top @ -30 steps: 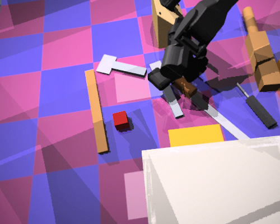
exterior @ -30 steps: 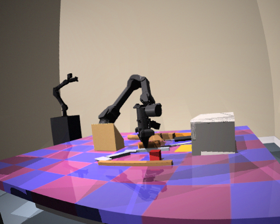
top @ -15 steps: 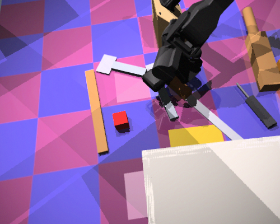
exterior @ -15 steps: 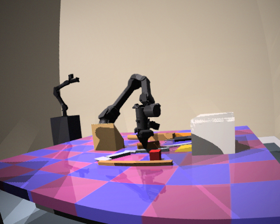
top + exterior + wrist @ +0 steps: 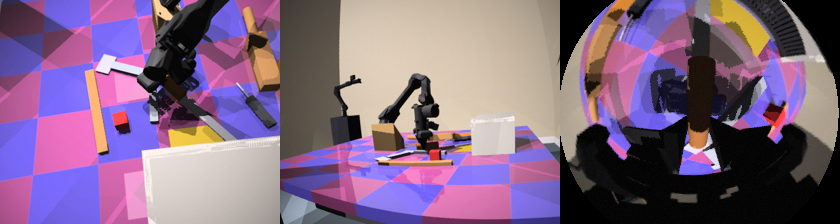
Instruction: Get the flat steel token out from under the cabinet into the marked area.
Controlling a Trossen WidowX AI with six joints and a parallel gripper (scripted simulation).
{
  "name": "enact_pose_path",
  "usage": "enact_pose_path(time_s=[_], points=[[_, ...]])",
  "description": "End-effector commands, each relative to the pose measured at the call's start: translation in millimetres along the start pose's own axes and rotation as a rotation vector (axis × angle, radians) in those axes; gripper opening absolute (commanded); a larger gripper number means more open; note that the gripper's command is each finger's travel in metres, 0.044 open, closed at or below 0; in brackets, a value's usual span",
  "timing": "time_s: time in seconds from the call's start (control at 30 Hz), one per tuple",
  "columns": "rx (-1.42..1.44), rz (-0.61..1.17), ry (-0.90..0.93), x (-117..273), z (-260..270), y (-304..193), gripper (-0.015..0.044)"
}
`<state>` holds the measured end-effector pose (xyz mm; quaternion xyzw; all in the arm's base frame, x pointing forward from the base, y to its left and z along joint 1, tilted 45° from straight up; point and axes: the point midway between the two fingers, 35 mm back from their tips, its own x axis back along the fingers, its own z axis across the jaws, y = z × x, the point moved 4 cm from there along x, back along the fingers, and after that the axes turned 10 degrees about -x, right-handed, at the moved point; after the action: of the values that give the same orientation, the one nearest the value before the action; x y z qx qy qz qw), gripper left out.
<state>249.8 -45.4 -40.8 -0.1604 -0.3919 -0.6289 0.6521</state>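
My gripper [image 5: 168, 79] [image 5: 423, 147] [image 5: 698, 118] is shut on the brown handle [image 5: 176, 89] [image 5: 701, 90] of a long tool, low over the table. The tool's flat grey blade [image 5: 218, 127] [image 5: 702, 25] points toward the cabinet [image 5: 213, 182] [image 5: 493, 137]. In the top view the blade's far end is hidden by the cabinet, so I cannot tell whether it is underneath. The yellow marked area [image 5: 193, 135] [image 5: 465, 148] [image 5: 740, 22] lies in front of the cabinet, beside the blade. Dark vent slots [image 5: 785, 30] show in the wrist view. I cannot make out the token.
A grey bar [image 5: 153, 112] lies beside the gripper. A T-shaped pale piece [image 5: 126, 68], a red cube [image 5: 120, 119] [image 5: 434, 154] and an orange stick [image 5: 96, 112] [image 5: 414, 163] lie farther left. A dark-handled tool [image 5: 260, 112] and a wooden piece [image 5: 264, 67] lie right. A sloped block [image 5: 383, 138] stands near the arm.
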Motion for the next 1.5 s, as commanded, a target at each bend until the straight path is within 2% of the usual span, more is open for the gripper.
enact_pose_path(time_s=[0.0,1.47], points=[[0.000,-0.002,-0.005,1,-7,-2,0.0000],[-0.001,0.000,-0.009,2,-44,-43,0.0000]])
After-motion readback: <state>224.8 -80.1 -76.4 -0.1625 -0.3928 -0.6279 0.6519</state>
